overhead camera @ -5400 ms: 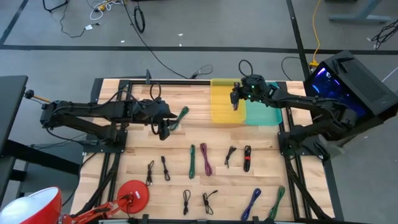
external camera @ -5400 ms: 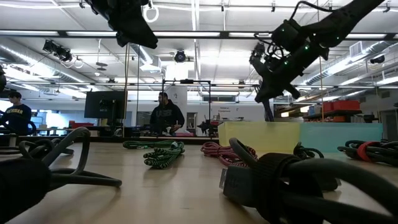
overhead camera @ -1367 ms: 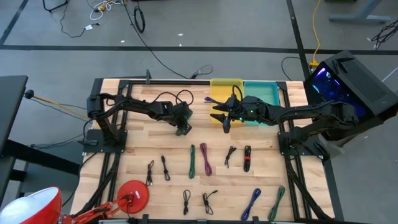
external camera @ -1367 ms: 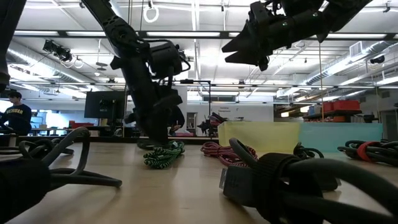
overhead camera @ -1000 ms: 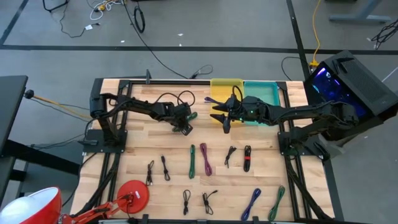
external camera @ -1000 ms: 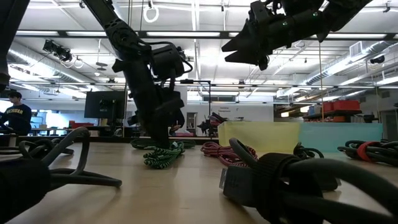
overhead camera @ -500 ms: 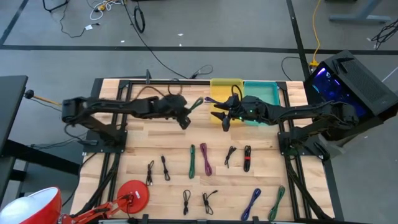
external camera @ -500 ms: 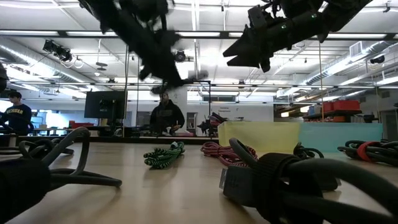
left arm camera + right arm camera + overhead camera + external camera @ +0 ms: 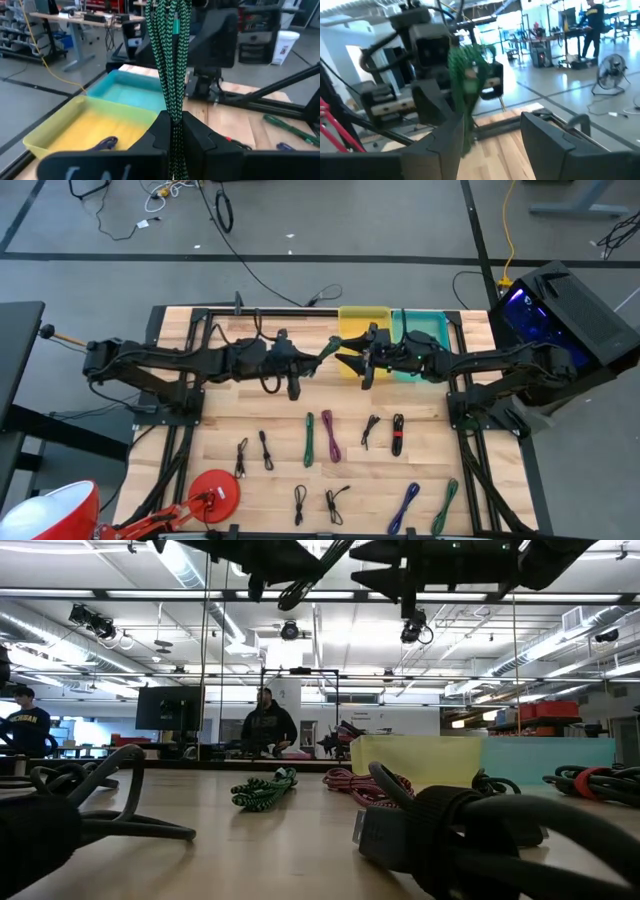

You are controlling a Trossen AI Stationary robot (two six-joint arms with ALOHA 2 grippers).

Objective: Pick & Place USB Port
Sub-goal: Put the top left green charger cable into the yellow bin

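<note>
left tool [image 9: 172, 131] pinching green-and-black braided usb cable [image 9: 169, 60], raised off the wooden surface [image 9: 280, 425]
cable end sits just short of the spread fingers of right tool [image 9: 490, 132], beside the yellow bin [image 9: 352, 320].

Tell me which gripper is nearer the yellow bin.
Right. The right gripper hovers open at the yellow bin, over its near-left corner. The left gripper is further left, over bare table, clamping the green cable.

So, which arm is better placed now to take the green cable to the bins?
Probably the right. The right gripper hangs open beside the yellow bin, facing the green cable. The left gripper is shut on it, likely for a handover.
</note>
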